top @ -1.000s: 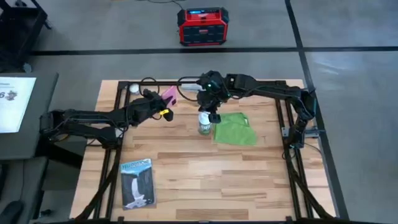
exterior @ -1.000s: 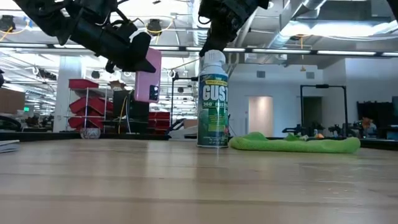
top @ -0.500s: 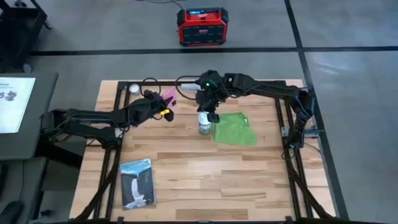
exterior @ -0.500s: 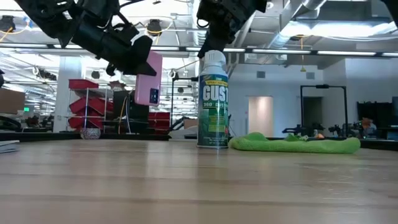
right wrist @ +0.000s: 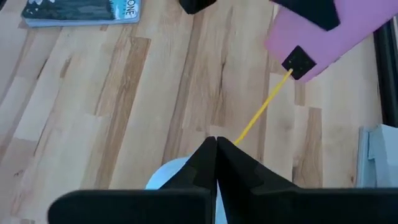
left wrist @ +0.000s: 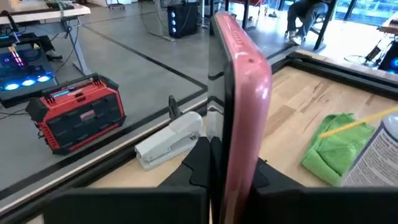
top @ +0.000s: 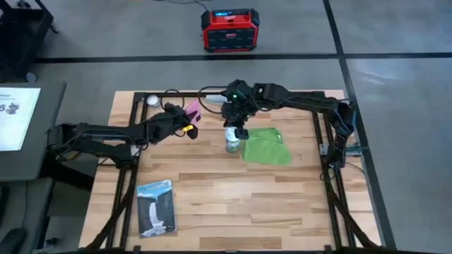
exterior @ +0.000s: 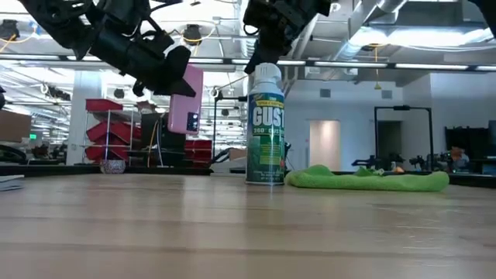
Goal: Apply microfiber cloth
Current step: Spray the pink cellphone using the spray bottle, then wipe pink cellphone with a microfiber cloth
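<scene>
One spray can (top: 232, 140) beside microfiber cloth (top: 267, 147), right gripper (top: 239, 132) closed above, left gripper (top: 189, 121) clamping pink phone (top: 191, 108).

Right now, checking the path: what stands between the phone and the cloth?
The spray can stands between the phone and the cloth, in the low view.

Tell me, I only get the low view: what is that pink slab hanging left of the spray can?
Observer: A pink phone, held on edge by the left gripper; the left wrist view shows it clamped between the fingers.
Operator: And the arm over the can?
Observer: That is the right gripper, fingers together at the top of the spray can. A thin yellow straw points from there toward the phone.
Operator: Is the green cloth in use?
Observer: No. From above, the microfiber cloth lies on the table beside the can, no gripper on it.
</scene>
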Tool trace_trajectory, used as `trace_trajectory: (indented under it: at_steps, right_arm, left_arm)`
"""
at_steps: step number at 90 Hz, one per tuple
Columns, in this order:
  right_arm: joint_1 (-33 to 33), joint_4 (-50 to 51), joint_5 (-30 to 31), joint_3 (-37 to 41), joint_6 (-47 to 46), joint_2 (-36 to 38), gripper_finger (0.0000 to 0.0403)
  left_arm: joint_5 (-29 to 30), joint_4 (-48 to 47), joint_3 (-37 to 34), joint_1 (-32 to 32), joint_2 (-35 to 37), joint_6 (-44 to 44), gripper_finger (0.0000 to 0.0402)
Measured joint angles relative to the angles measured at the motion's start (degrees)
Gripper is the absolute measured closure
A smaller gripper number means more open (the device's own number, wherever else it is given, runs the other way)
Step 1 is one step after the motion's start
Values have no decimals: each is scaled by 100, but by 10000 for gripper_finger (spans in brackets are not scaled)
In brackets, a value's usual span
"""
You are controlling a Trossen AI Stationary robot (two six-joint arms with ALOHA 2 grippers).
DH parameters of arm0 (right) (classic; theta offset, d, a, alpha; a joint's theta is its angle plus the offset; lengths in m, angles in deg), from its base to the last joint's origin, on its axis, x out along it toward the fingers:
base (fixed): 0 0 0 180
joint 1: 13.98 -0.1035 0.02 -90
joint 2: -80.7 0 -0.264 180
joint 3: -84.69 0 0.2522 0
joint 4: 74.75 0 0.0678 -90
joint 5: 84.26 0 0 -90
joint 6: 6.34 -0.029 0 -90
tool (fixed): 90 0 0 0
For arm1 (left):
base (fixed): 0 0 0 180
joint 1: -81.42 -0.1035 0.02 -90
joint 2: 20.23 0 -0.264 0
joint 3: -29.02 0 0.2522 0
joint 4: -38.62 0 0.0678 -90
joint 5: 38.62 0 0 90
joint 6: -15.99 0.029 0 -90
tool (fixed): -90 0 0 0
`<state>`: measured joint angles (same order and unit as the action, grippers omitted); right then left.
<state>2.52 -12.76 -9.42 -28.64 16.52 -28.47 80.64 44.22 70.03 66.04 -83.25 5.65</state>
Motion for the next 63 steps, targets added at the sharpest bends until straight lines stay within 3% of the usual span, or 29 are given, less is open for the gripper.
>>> trace_trajectory:
  at_steps: [15, 47, 63]
  right_arm:
    - [-96, -92, 123, -104, 141, 57, 390]
    - [-313, -4, 433, -778, 126, 4, 263]
    - [-364, -7, 528, -979, 119, 11, 239]
  left_arm:
    - [0, 45, 0, 0, 49, 60, 400]
    - [0, -137, 0, 30, 348, 268, 400]
    - [0, -307, -2, 91, 621, 387, 400]
